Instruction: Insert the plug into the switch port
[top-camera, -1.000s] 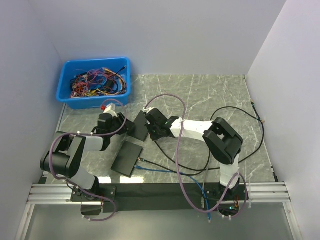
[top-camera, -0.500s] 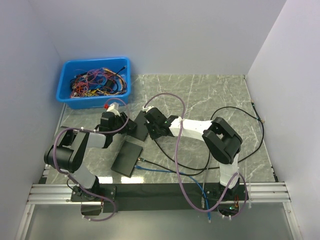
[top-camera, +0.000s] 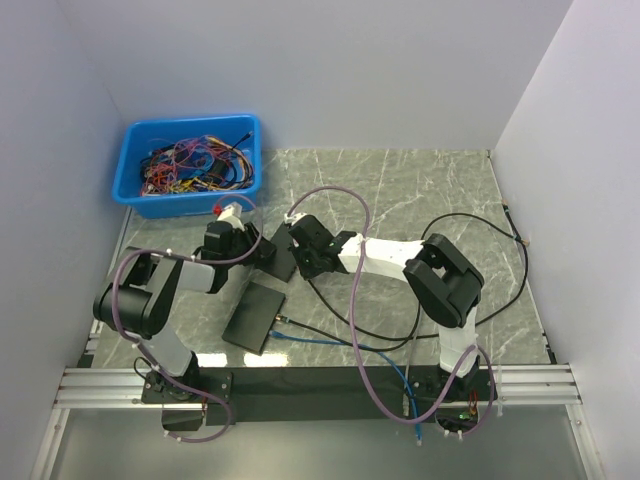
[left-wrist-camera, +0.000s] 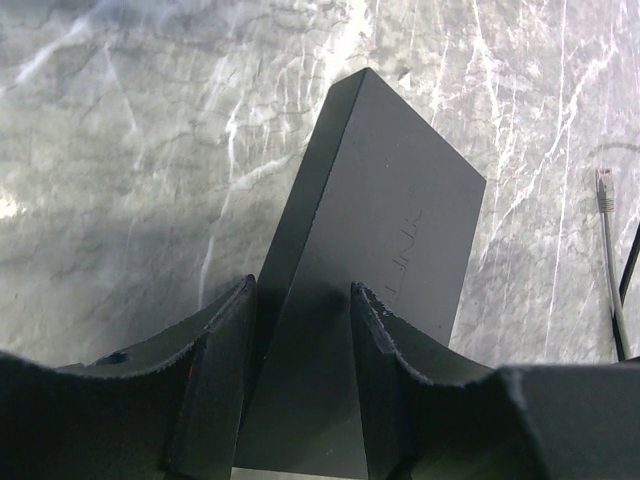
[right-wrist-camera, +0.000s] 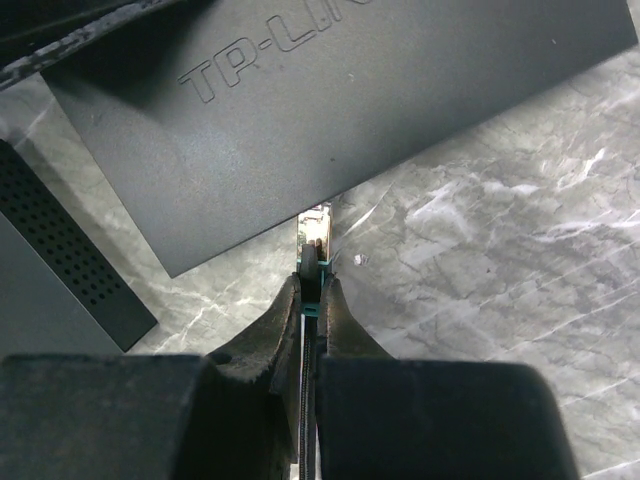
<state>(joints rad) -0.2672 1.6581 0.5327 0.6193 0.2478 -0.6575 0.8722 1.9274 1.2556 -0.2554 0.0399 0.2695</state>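
The black TP-Link switch (top-camera: 277, 252) lies left of centre on the marble table. In the left wrist view the switch (left-wrist-camera: 390, 250) runs away from me, and my left gripper (left-wrist-camera: 300, 300) is shut on its near end, one finger on each side. My left gripper (top-camera: 248, 243) sits at the switch's left end in the top view. My right gripper (right-wrist-camera: 312, 285) is shut on the plug (right-wrist-camera: 316, 228), a clear connector with a teal boot and a black cable. The plug's tip touches the switch's (right-wrist-camera: 330, 90) front edge. My right gripper (top-camera: 303, 258) sits at the switch's right side.
A second black switch (top-camera: 254, 314) lies nearer, with a blue cable (top-camera: 310, 340) running from it. A blue bin (top-camera: 190, 165) of coloured wires stands at the back left. A black cable (top-camera: 500, 290) loops on the right. A loose grey plug (left-wrist-camera: 603, 185) lies beyond the switch.
My left arm has shifted slightly forward and right, its gripper still at the switch's left end. My right gripper with the plug has hardly moved.
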